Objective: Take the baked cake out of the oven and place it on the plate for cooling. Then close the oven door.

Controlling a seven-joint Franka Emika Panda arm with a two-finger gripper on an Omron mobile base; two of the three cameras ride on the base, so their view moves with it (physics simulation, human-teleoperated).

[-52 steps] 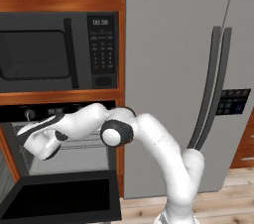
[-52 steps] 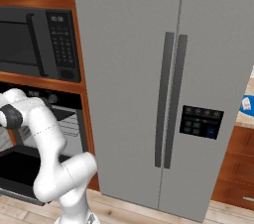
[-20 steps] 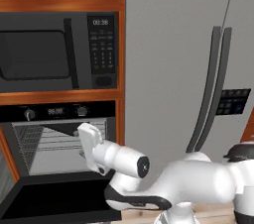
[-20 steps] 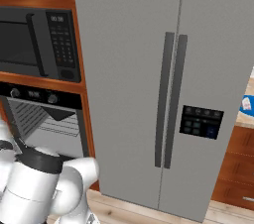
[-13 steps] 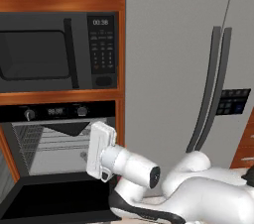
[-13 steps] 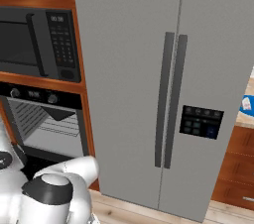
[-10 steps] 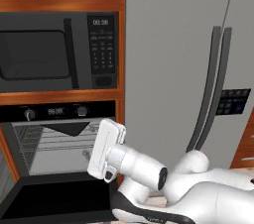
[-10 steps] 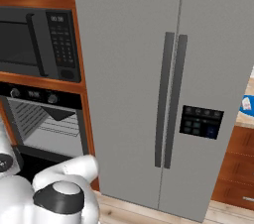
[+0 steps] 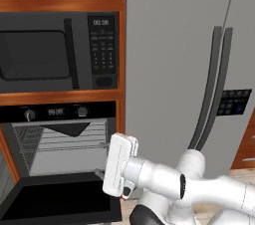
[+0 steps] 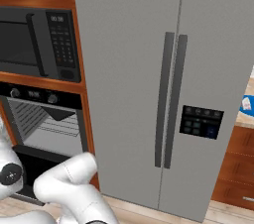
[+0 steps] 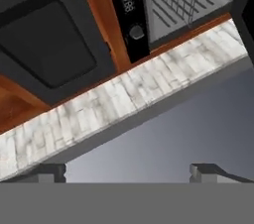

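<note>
Left base view: you see the oven (image 9: pixel 60 134) directly below the microwave (image 9: pixel 55 52), its cavity open and its wire racks bare, with no cake visible on them from here. The oven door (image 9: pixel 55 201) hangs down and forward from the cavity's lower edge, its long axis running level, parallel to the microwave's bottom edge. The white hand sits low, just right of the cavity's lower right corner, turned broadside, so you cannot read its fingers here; judged from the other views, the gripper (image 9: pixel 115 189) is spread with nothing between its tips. Right base view: the oven (image 10: pixel 44 124) again lies under the microwave (image 10: pixel 37 44), left of the refrigerator (image 10: pixel 163 84). The arm's elbow (image 10: pixel 69 173) rises in front of the oven's lower right corner, and the door's edge shows dark behind it. Neither cake nor plate can be made out. Hand view: the picture is rolled, so the oven's control panel with 1 knob and the display (image 11: pixel 130 12) runs up the frame beside the microwave's dark face. The gripper (image 11: pixel 128 172) shows 2 tips set wide apart, holding nothing. In all, you should treat the door as lying left of and below the hand, well under the microwave; the coming move likely turns on getting beneath that level edge, or on reaching back left into the racks.
</note>
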